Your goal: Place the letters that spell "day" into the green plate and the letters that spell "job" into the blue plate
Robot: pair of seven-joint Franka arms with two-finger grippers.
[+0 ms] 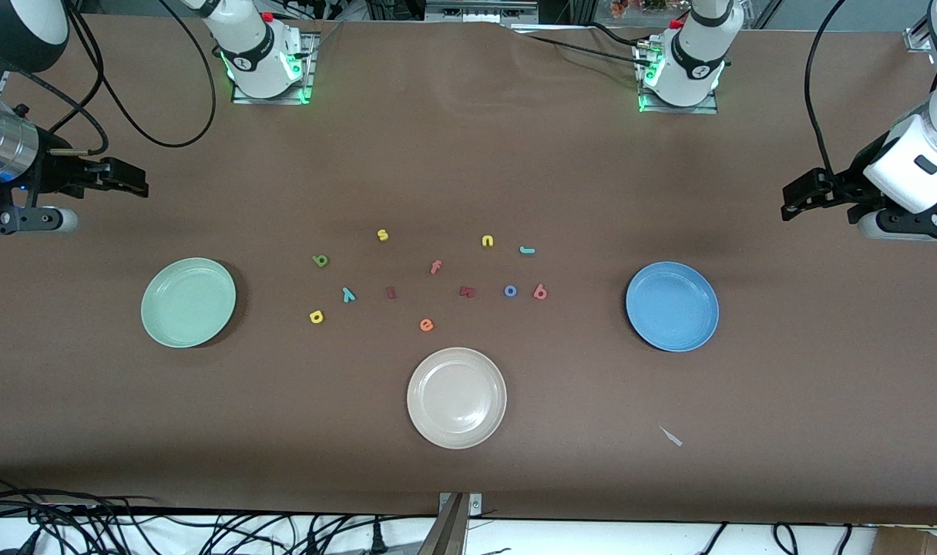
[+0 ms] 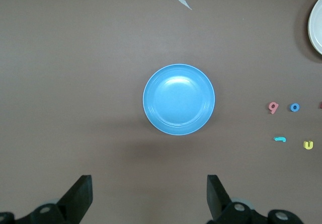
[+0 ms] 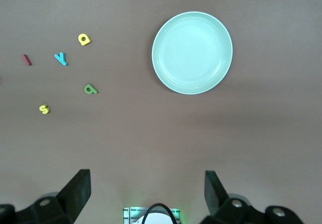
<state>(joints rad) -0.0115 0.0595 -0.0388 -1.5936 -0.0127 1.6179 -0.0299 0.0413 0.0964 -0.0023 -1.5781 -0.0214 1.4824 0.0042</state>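
The green plate (image 1: 189,302) (image 3: 192,52) lies toward the right arm's end, holding nothing. Beside it are a green stemmed letter (image 1: 320,260) (image 3: 90,88), a yellow round one (image 1: 317,316) (image 3: 84,39) and a teal "y" (image 1: 348,294) (image 3: 61,58). The blue plate (image 1: 672,306) (image 2: 178,99) is bare too. Near it lie a teal "j" (image 1: 527,250) (image 2: 279,139), a blue "o" (image 1: 510,290) (image 2: 295,107) and a pinkish "b" (image 1: 540,291) (image 2: 273,106). My right gripper (image 1: 133,183) (image 3: 147,181) and left gripper (image 1: 794,200) (image 2: 150,183) hang open over bare table at their own ends.
A cream-white plate (image 1: 456,397) sits nearer the front camera, mid-table. Other letters lie among the task's: yellow "s" (image 1: 382,235), yellow "n" (image 1: 488,241), salmon "f" (image 1: 435,267), orange "e" (image 1: 426,325), two dark red ones (image 1: 391,292). A pale scrap (image 1: 671,436) lies near the front edge.
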